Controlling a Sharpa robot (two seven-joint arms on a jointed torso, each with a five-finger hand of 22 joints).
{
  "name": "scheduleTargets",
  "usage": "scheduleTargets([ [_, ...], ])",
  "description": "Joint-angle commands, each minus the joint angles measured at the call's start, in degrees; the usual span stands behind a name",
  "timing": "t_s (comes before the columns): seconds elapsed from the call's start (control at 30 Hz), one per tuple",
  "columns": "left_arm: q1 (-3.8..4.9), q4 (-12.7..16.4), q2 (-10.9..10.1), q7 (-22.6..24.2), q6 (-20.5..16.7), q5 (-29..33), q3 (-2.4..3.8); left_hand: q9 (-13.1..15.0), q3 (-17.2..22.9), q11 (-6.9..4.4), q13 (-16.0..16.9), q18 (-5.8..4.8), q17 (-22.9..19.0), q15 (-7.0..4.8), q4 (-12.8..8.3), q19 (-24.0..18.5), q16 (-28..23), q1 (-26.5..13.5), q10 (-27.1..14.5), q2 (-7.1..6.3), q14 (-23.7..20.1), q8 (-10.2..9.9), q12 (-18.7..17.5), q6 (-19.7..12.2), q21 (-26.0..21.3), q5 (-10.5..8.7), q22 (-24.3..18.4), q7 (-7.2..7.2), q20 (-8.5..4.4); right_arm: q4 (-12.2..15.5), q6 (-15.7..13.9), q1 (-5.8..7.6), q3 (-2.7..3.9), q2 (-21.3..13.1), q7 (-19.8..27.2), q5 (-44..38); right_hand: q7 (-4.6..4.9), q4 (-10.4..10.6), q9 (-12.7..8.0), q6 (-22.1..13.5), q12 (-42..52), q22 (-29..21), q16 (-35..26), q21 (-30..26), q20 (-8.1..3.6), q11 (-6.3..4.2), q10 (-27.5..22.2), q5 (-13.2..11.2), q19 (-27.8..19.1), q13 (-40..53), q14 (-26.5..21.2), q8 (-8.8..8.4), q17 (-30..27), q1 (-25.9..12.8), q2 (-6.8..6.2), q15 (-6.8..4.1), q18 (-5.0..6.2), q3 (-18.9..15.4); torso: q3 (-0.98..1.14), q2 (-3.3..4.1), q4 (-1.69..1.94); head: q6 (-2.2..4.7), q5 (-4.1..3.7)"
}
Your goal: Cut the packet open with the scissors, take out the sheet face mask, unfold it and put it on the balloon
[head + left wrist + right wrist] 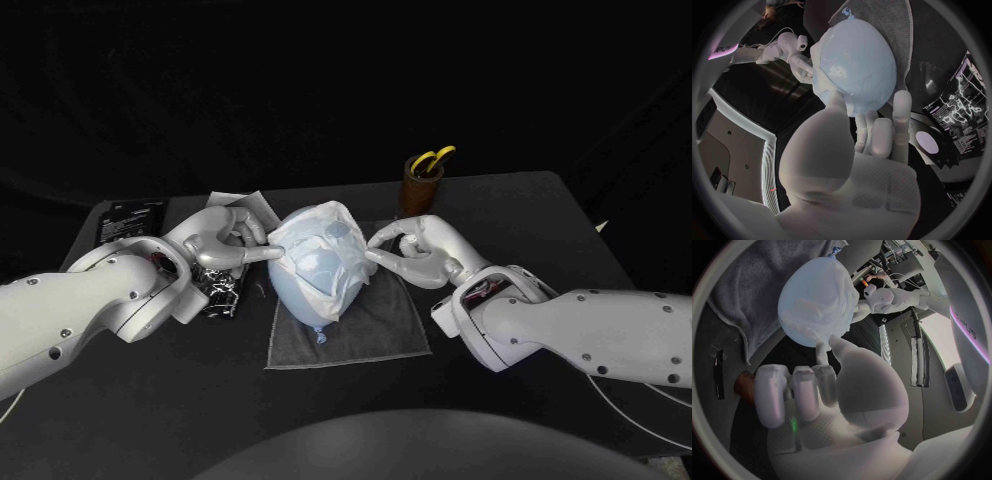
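A pale blue balloon (pixel 320 285) lies on a grey towel (pixel 368 340), its knot toward me. The white sheet mask (pixel 329 245) is draped over its upper part. My left hand (pixel 228 245) is on the balloon's left side, pressing the mask's left edge against it. From the other side my right hand (pixel 411 250) pinches the mask's edge, and its thumb (pixel 832 347) touches the balloon (pixel 814 300). The yellow-handled scissors (pixel 431 160) stand in a brown cup (pixel 420 190) behind. A black printed packet (pixel 130 220) lies at the far left.
A white torn wrapper (pixel 231 205) lies behind my left hand. A crumpled silver and black piece (pixel 219 290) sits at the towel's left edge. The black table (pixel 548 220) stretches to the right. The other hand appears in each wrist view: right hand (pixel 786 50), left hand (pixel 886 295).
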Motion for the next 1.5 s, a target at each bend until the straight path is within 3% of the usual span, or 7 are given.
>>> scheduleTargets([
  [0.03, -0.04, 0.13, 0.10, -0.04, 0.49, 0.13, -0.03, -0.04, 0.38, -0.22, -0.07, 0.62, 0.03, -0.10, -0.02, 0.33, 0.22, 0.01, 0.08, 0.41, 0.39, 0.34, 0.19, 0.23, 0.22, 0.07, 0.04, 0.62, 0.01, -0.37, -0.36, 0.04, 0.06, 0.49, -0.55, -0.21, 0.46, 0.17, -0.10, -0.06, -0.42, 13.85, 0.22, -0.43, 0.44, 0.51, 2.92, -0.06, 4.44, 12.06, 5.99, -0.37, 15.05, -0.51, -0.18, 0.57, -0.31, -0.19, 0.00, -0.01, -0.01, 0.00, 0.01],
  [0.67, -0.04, 0.13, 0.10, 0.00, 0.54, 0.19, -0.03, -0.04, 0.38, -0.22, -0.07, 0.62, 0.03, -0.10, -0.02, 0.33, 0.22, 0.01, 0.08, 0.41, 0.39, 0.34, 0.19, 0.23, 0.22, 0.07, 0.04, 0.62, 0.01, -2.59, 0.11, 0.10, 0.11, 1.67, -1.87, -0.38, 0.47, 0.22, -0.11, -0.05, -0.52, 13.77, 0.22, -0.71, 0.48, 0.53, 2.84, -0.12, 4.33, 11.99, 5.99, -0.39, 15.05, -0.49, -0.26, 0.61, -0.25, -0.30, 0.03, -0.02, -0.04, 0.00, 0.02],
  [1.5, -0.04, 0.12, 0.12, -0.03, 0.56, 0.24, -0.03, -0.04, 0.38, -0.22, -0.07, 0.62, 0.03, -0.10, -0.02, 0.33, 0.22, 0.01, 0.08, 0.41, 0.39, 0.34, 0.19, 0.23, 0.22, 0.07, 0.04, 0.62, 0.01, -2.18, 0.61, 0.13, 0.13, 2.23, -1.43, -0.43, 0.18, 0.25, 0.13, 0.83, -0.34, 13.81, 0.22, -0.56, 0.54, 0.36, 2.94, -0.17, 4.37, 12.13, 5.99, 0.02, 15.05, -0.05, -0.72, 0.55, -0.27, -0.96, 0.03, -0.04, -0.01, 0.00, -0.06],
])
